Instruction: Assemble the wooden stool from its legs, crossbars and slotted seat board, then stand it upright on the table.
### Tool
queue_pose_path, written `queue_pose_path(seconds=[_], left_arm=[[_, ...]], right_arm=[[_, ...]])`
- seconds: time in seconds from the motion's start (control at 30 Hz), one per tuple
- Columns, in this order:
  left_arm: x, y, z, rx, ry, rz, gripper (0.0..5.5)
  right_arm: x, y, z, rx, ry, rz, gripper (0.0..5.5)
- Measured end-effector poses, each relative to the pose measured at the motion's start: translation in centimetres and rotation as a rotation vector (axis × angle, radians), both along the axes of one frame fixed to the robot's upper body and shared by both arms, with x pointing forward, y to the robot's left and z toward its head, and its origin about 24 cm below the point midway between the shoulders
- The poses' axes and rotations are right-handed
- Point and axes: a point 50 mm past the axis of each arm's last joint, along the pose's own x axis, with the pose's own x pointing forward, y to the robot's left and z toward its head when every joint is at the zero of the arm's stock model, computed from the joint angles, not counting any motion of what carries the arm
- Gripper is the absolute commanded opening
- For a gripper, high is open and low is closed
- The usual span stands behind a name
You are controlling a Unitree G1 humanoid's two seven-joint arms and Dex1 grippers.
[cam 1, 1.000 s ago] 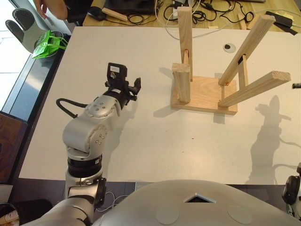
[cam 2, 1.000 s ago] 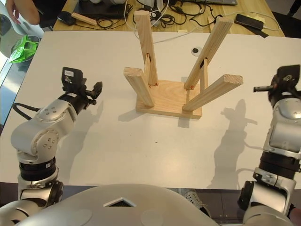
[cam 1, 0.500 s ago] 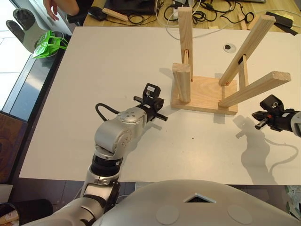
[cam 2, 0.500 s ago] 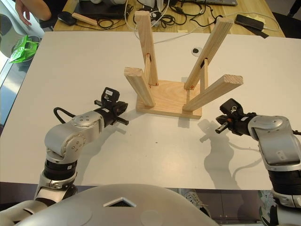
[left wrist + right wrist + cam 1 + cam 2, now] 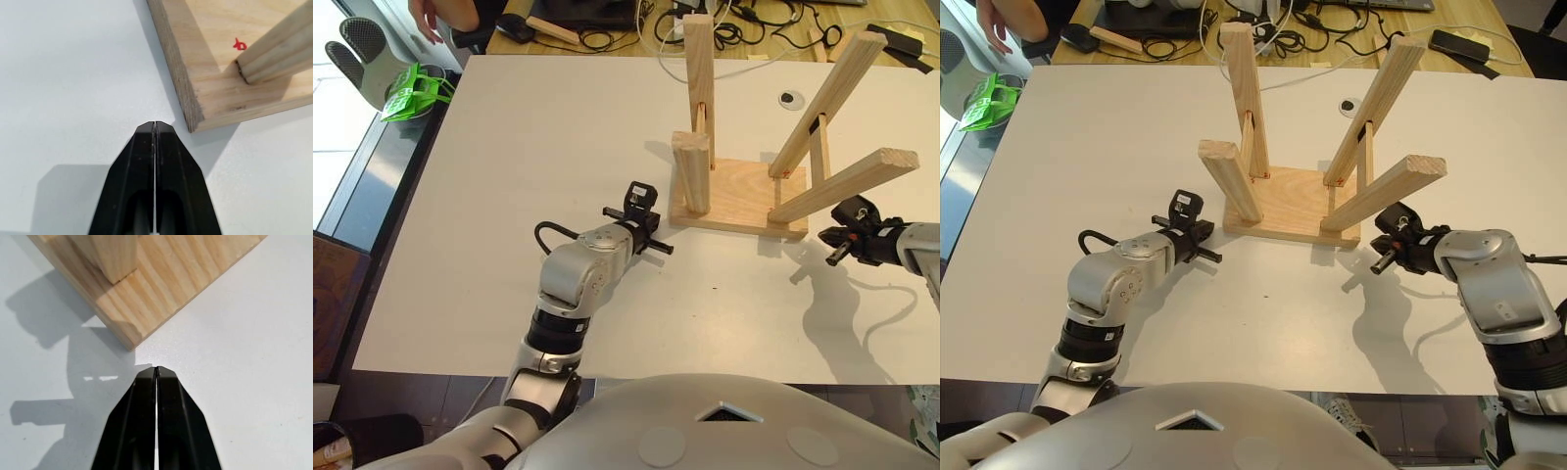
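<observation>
Stool (image 5: pixel 739 186) position: inverted on the white tabletop (image 5: pixel 558 127), seat board (image 5: pixel 734 196) flat on the surface, four legs (image 5: pixel 697 59) pointing upward and splayed outward. A crossbar (image 5: pixel 819 149) spans the two legs on the robot's right side.

Left hand (image 5: pixel 154 126): fingers together, holding nothing, low over the tabletop just beside the near-left corner of the seat board and apart from it. A red mark (image 5: pixel 239 45) sits on the board next to the foot of the nearest leg.

Right hand (image 5: pixel 156 369): fingers together, holding nothing, just beside the near-right corner of the seat board, not touching it.

A round white disc (image 5: pixel 790 98) with a dark spot lies on the tabletop beyond the stool. Cables (image 5: pixel 744 24) lie past the far edge.
</observation>
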Motion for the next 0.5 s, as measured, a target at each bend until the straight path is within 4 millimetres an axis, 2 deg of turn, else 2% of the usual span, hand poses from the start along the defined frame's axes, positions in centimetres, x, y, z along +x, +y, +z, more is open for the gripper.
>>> queue_pose_path(seconds=[0.23, 0.5], left_arm=[[0.2, -0.5, 0.1, -0.06, 0.011, 0.003, 0.03], [0.3, -0.5, 0.2, -0.082, 0.023, -0.016, 0.03]], right_arm=[[-0.3, -1.0, -0.6, -0.011, 0.058, -0.059, 0.0], [0.1, 0.6, -1.8, 0.092, 0.044, -0.11, 0.0]])
